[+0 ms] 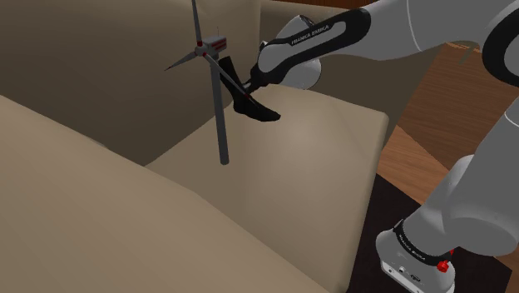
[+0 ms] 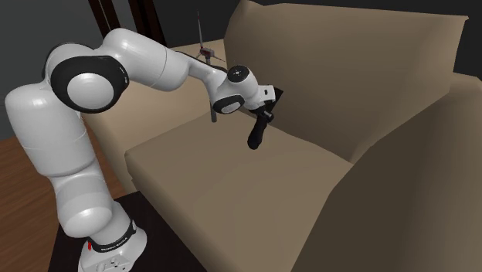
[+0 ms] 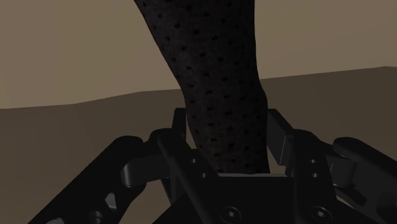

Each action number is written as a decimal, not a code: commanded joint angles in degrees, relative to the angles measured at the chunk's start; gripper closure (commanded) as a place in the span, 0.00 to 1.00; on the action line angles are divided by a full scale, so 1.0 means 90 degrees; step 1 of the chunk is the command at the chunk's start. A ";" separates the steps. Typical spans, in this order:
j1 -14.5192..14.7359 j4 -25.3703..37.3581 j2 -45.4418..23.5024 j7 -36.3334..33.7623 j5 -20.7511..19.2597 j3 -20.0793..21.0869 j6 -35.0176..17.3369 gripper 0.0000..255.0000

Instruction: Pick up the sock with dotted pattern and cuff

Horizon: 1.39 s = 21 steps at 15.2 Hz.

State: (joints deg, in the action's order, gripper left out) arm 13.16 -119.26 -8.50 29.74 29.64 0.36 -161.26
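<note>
Plainly, a black sock [image 1: 256, 108] with a dotted weave is clamped between the fingers [image 3: 182, 137] of the gripper [image 1: 242, 84]. The fingers are closed against its two sides near the middle, and one end sticks up while the other hangs down. The sock is held over the beige sofa's seat cushion [image 1: 316, 175], close to where the seat meets the backrest [image 2: 347, 69]. In the second exterior view its lower end seems to hang clear of the cushion, though the gap is hard to judge. A model wind turbine [image 1: 221, 116] is stood on the same cushion, with its mast just beside the sock on the shoulder view's left and its hub and blades higher than the gripper. Bare cushion is seen from the sock out to the seat's front edge, beyond which a wooden floor [image 1: 441, 108] is shown.
</note>
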 commanded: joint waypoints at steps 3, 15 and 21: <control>-0.0001 0.0000 -0.0005 0.0007 0.0007 0.0003 -0.0003 1.00; 0.0053 0.0214 0.0294 -0.0465 -0.0470 -0.0134 0.0487 1.00; 0.0065 0.0460 0.0503 -0.0795 -0.0796 -0.0202 0.0922 1.00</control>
State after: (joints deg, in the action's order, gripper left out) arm 13.71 -115.43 -4.40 23.15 23.01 -1.37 -153.61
